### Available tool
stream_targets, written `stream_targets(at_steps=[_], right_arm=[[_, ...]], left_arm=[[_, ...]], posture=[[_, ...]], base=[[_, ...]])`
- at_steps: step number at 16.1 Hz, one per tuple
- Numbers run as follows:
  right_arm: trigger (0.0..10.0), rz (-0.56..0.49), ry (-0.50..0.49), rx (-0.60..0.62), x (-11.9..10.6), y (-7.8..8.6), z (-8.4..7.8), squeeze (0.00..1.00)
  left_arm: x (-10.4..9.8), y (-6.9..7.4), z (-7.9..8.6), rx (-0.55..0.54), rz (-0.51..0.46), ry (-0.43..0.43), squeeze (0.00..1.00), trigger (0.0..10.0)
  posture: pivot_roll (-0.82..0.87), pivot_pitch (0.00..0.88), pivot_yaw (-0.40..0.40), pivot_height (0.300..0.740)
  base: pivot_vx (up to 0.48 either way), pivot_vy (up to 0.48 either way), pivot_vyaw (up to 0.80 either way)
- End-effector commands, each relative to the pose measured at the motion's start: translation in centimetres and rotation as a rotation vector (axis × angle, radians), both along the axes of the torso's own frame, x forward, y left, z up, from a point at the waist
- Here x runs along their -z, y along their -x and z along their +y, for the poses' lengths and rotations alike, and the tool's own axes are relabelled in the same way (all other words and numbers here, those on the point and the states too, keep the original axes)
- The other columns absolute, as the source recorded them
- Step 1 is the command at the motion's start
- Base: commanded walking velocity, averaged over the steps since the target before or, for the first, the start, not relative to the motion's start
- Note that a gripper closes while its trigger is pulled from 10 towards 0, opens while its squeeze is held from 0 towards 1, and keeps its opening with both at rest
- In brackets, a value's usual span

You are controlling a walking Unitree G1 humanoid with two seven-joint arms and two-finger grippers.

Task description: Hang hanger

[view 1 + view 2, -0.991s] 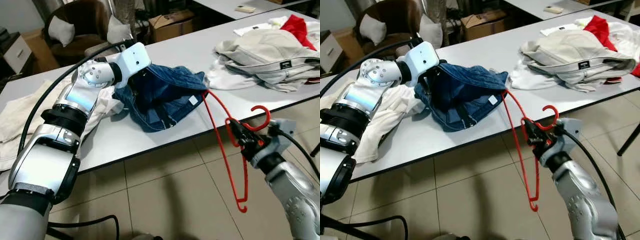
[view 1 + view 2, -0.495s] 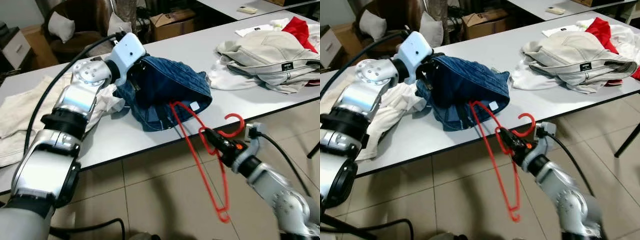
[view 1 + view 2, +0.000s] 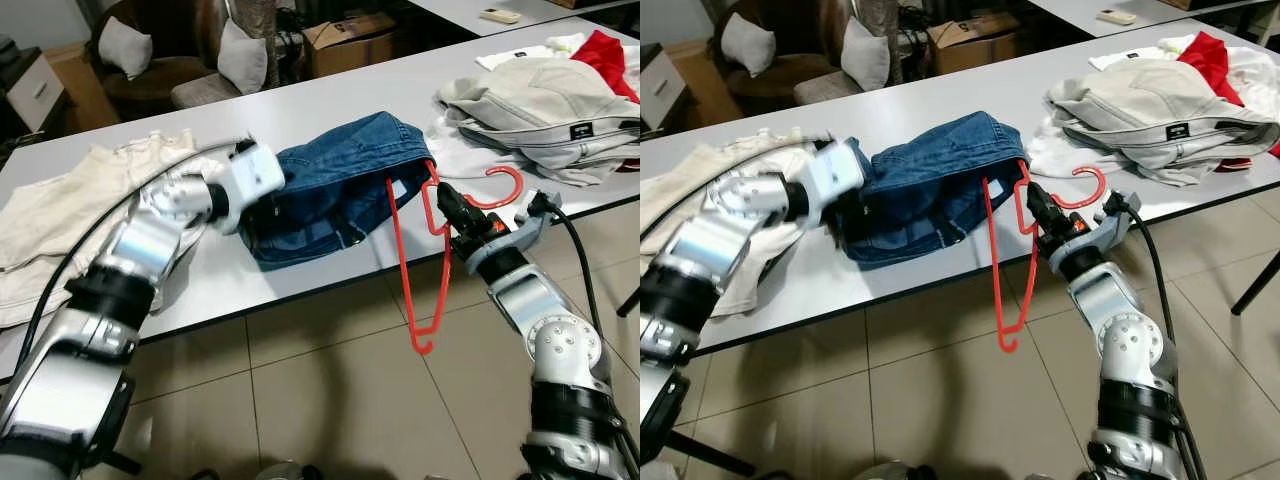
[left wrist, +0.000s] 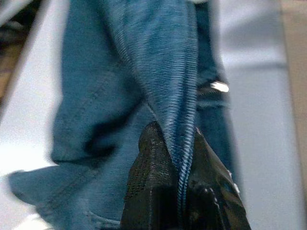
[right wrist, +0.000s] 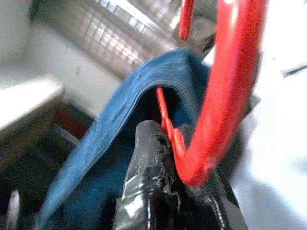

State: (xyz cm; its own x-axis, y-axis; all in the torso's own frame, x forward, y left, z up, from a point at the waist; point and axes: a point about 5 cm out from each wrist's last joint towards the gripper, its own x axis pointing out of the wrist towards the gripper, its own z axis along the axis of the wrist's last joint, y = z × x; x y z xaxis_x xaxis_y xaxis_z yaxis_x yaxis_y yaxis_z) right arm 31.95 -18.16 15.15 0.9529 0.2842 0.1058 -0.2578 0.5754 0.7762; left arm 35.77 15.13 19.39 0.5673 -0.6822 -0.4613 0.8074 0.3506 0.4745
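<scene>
A: Left eye view, items?
B: Red hanger (image 3: 425, 262), held near its neck by the right gripper (image 3: 452, 212), jaws closed on it; hook at 3 o'clock of the grip, frame dangling past the tabletop (image 3: 330, 95) edge towards the tiled floor (image 3: 330, 390). One shoulder sits inside the opening of the blue jeans (image 3: 335, 185).
A: Left gripper (image 3: 262, 205)?
B: At 9 o'clock of the jeans, buried in denim.
A: Right eye view?
B: Same scene. Pile of pale garments (image 3: 1160, 115) at 2 o'clock, red cloth (image 3: 1200, 55) behind it. Cream cloth (image 3: 700, 190) at 9 o'clock. Cardboard box (image 3: 980, 35) and armchair (image 3: 760, 70) at 12.
A: Left wrist view?
B: Jaws closed, pinching a fold of jeans between black fingers (image 4: 153, 182).
A: Right wrist view?
B: Jaws clamped on the hanger wire; jeans opening just beyond.
</scene>
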Motion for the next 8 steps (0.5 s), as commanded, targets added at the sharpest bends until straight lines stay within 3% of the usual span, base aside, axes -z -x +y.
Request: stream_targets(at_steps=[1, 2, 7, 8], right_arm=[[10.0, -0.038, -0.111, 0.079, -1.0, -0.8, -0.5, 0.00], [10.0, -0.055, -0.182, 0.127, -1.3, -1.7, -0.3, 0.00], [10.0, -0.082, -0.397, 0.226, -2.3, -3.7, 0.8, 0.00], [10.0, -0.075, -0.485, 0.232, -2.4, -4.2, 1.4, 0.00]], left_arm=[[0.3, 1.0, -0.6, 0.064, 0.078, 0.023, 0.00, 0.0], [0.1, 2.0, -2.3, 0.116, 0.151, 0.128, 0.00, 0.0], [1.7, 3.8, -5.6, 0.181, 0.303, 0.202, 0.00, 0.0], [1.7, 4.5, -6.2, 0.205, 0.356, 0.223, 0.00, 0.0]], posture=[[-0.14, 0.000, 0.126, 0.740], [-0.13, 0.000, 0.122, 0.740], [-0.10, 0.000, 0.149, 0.740], [-0.10, 0.000, 0.157, 0.740]], base=[[0.000, 0.000, 0.00], [0.000, 0.000, 0.00], [0.000, 0.000, 0.00], [0.000, 0.000, 0.00]])
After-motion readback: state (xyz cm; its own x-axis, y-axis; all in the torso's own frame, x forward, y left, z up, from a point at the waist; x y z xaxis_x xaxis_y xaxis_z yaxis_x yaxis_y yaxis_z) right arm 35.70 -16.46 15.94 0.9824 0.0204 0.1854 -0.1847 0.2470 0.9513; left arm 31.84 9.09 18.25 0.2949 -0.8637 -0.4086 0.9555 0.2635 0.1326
